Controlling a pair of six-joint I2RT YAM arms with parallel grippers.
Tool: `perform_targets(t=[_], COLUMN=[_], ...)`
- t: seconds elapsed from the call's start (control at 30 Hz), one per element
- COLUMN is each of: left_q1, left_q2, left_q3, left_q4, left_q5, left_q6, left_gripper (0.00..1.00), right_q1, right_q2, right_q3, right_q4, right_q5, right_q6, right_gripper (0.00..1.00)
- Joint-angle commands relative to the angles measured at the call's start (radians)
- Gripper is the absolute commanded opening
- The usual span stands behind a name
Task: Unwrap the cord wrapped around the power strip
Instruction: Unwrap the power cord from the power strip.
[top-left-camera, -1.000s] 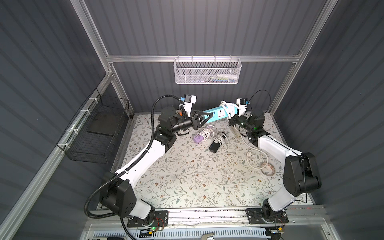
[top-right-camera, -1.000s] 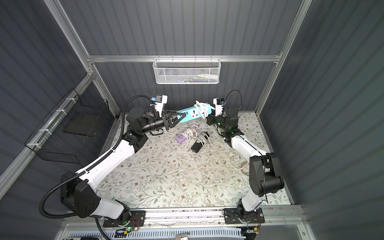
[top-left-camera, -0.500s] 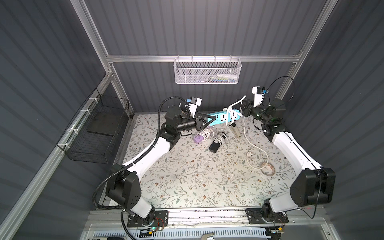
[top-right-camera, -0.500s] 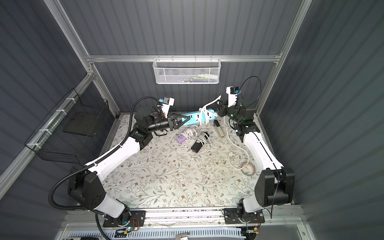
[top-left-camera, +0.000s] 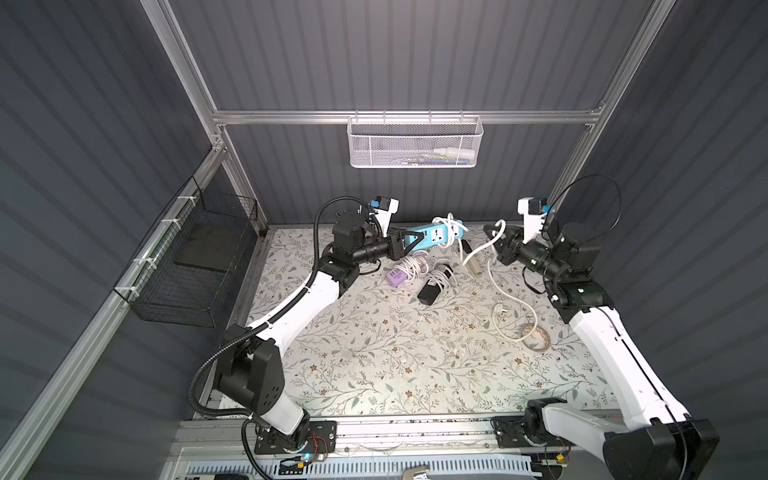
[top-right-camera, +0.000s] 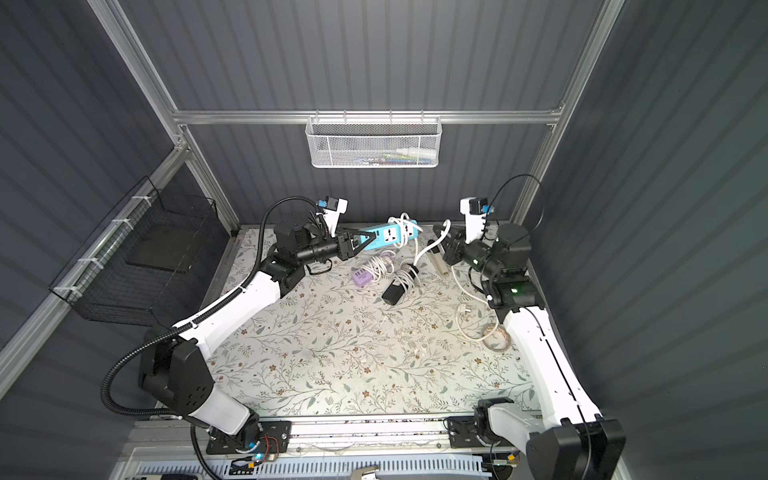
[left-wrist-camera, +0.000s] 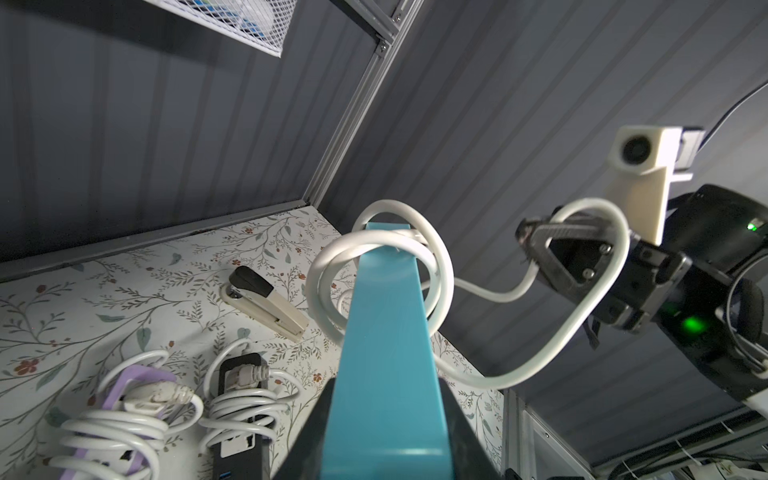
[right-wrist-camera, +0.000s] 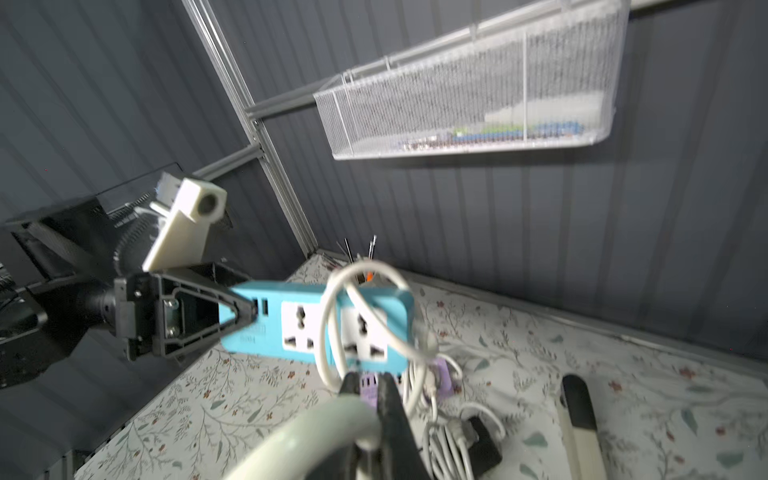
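A flower-print cloth (top-left-camera: 374, 353) covers the bench. Near the middle of its back edge lie a purple strip (top-left-camera: 397, 277) and a black strip (top-left-camera: 430, 293), just beside each other, each wound in its own white cord. A stapler (top-left-camera: 476, 270), beige with a black top, lies to their right, apart. A tape roll (top-left-camera: 528, 332) lies flat near the right edge. A white mesh basket (top-left-camera: 413, 145) hangs on the back wall, a black wire basket (top-left-camera: 195, 266) on the left wall

Aloft at far centre, roughly level: teal rectangular plastic power strip (top-left-camera: 430, 237), white cord (left-wrist-camera: 390, 205) loosely looped round its right end.
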Motion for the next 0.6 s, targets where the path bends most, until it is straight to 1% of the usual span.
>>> perform_targets(t=[0.0, 0.13, 0.23, 0.57], left_q1=[0.022, 0.026, 0.024, 0.013], left_q2=[-0.077, -0.095, -0.094, -0.092], left_q3=[0.02, 0.034, 0.039, 0.031], left_q4=[0.056, 0.073, 0.105, 0.227], left_q5=[-0.021, -0.002, 0.023, 0.101], left_q6=[0.02, -0.002, -0.041, -0.174], left_gripper=[0.0, 0.0, 0.0, 0.0], right_q1=[0.002, 0.003, 0.01, 0.022], right_q2=[0.018, 0.102, 0.188, 0.519], right_q3=[-0.067, -0.102, -0.088, 0.155], right_q4=[-0.11, -0.119, -0.099, -0.159], right_q5=[0.045, 0.067, 0.084, 0.161], right_q6=[0.004, 0.012, 0.031, 0.036], right_gripper=[0.0, 0.0, 0.0, 0.0])
